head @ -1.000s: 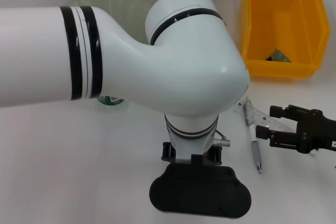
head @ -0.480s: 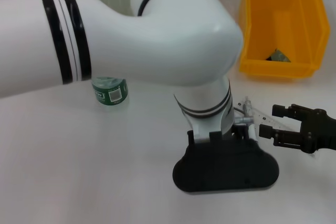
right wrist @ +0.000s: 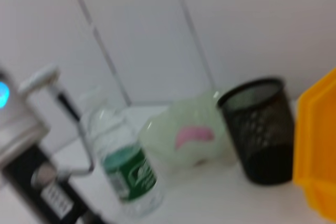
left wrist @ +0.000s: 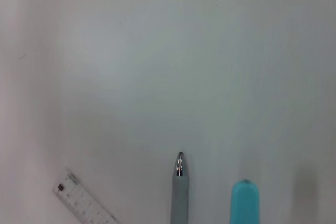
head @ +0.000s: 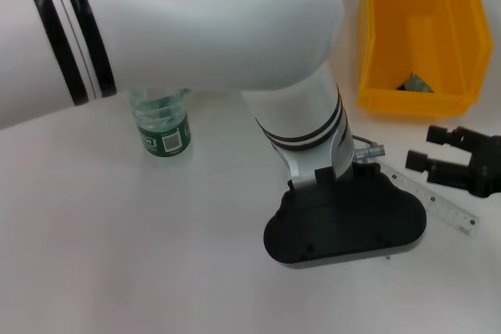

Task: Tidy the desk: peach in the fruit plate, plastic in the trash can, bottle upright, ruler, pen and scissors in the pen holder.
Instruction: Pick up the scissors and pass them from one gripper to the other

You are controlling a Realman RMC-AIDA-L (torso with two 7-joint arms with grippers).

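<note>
The big white left arm has swung further over toward the right since a second ago, and its black wrist housing (head: 345,220) now sits on top of where the pen was showing, with only the clear plastic ruler (head: 435,202) poking out from under it on the white desk (head: 117,256). That also uncovered the clear plastic bottle with the green label (head: 162,127), which is standing upright on the desk behind the arm.

The left gripper itself doesn't show from the head camera, so I can't tell whether it's open or closed. In the left wrist view you get the grey pen with its silver tip (left wrist: 179,190), a light blue rounded thing (left wrist: 244,202) just beside it, and the end of the ruler off to one side.

The black right gripper (head: 436,149) hovers near the far end of the ruler with its fingers spread and nothing in them. The yellow plastic bin (head: 419,33) behind it has a dark scrap at the bottom.

From the right wrist: black mesh pen holder (right wrist: 261,129), pale green fruit plate (right wrist: 186,135) with something pink in it, blurry.
</note>
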